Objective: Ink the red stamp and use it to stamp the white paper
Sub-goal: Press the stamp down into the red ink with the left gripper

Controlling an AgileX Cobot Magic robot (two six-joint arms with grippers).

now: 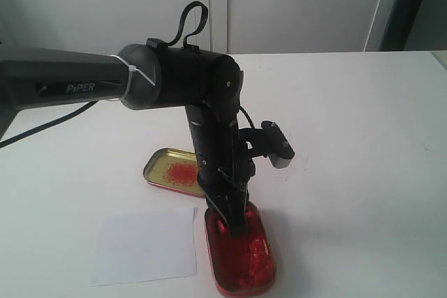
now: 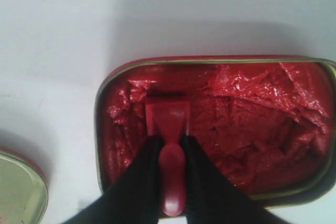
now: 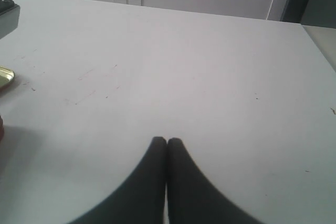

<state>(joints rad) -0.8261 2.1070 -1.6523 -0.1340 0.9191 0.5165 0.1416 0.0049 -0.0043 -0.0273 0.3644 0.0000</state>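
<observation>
My left gripper (image 2: 170, 141) is shut on the knobbed handle of the red stamp (image 2: 168, 116), whose rectangular base presses into the glossy red ink of the oblong ink tin (image 2: 315, 179). In the exterior view the left gripper (image 1: 235, 225) reaches straight down into the far end of that ink tin (image 1: 246, 259), and the stamp is hidden behind the fingers. The white paper (image 1: 145, 246) lies flat just left of the tin. My right gripper (image 3: 167, 141) is shut with nothing in it, hovering over bare table away from the tins.
A gold tin lid (image 1: 171, 170) with a red smudge lies behind the paper, close to the left arm. The white table (image 1: 363, 137) stretches to the right. A pale wall stands behind the table's far edge.
</observation>
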